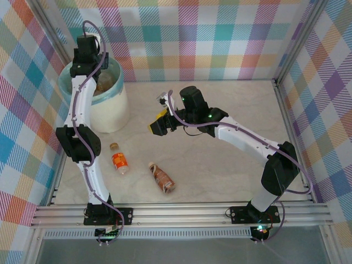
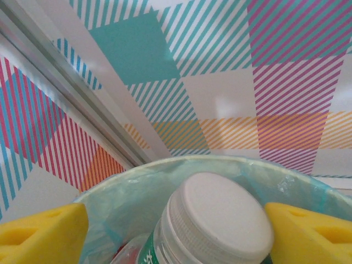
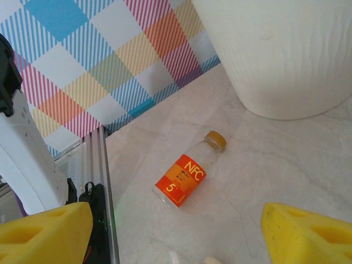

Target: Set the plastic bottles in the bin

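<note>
over the bin (image 2: 264, 168), left fingers (image 2: 38, 231) stand wide apart flanking a white-capped bottle (image 2: 220, 220).

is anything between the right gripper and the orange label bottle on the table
Nothing visible. In the right wrist view, bare table lies between the right gripper and the orange-label bottle; the bin stands beyond it.

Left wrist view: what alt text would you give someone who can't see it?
A white-capped green-labeled plastic bottle sits between the open left tool's yellow fingers, over a round bin lined with a light blue-green bag. Behind is a striped plaid wall.
</note>
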